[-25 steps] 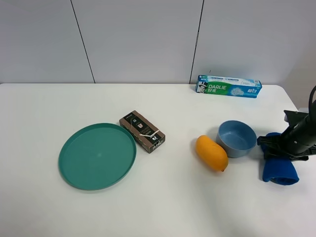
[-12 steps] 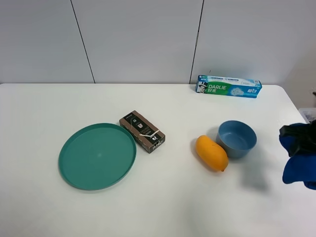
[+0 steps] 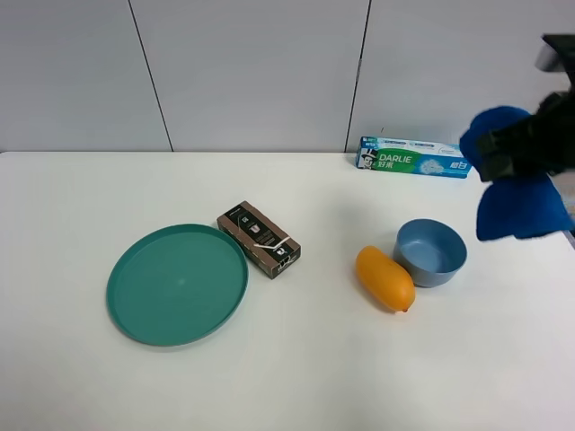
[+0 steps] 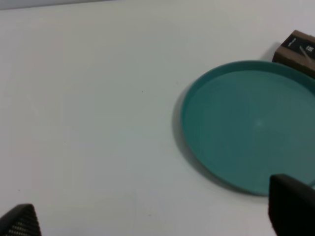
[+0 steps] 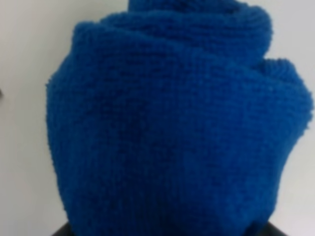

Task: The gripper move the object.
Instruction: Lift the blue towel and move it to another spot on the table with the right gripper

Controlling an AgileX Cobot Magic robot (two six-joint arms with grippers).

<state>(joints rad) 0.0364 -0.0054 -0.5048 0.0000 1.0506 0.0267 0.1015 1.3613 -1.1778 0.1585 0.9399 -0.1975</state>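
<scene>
My right gripper (image 3: 519, 151) is shut on the deep blue cloth bundle (image 3: 521, 205) and holds it high in the air at the far right, above and to the right of the light blue bowl (image 3: 431, 252). The cloth is pinched in the middle, with one lobe above the claw and one hanging below. In the right wrist view the cloth (image 5: 172, 123) fills nearly the whole picture and hides the fingers. My left gripper (image 4: 155, 221) is open and empty over bare table beside the green plate (image 4: 251, 123); it does not show in the exterior high view.
A green plate (image 3: 177, 283) lies at the left with a brown box (image 3: 259, 239) beside it. An orange mango (image 3: 384, 277) lies touching the bowl's left side. A toothpaste box (image 3: 416, 157) lies at the back against the wall.
The right gripper has lifted the blue cloth from the table right of the bowl, up and back, to high in the air. The other things have not moved.
</scene>
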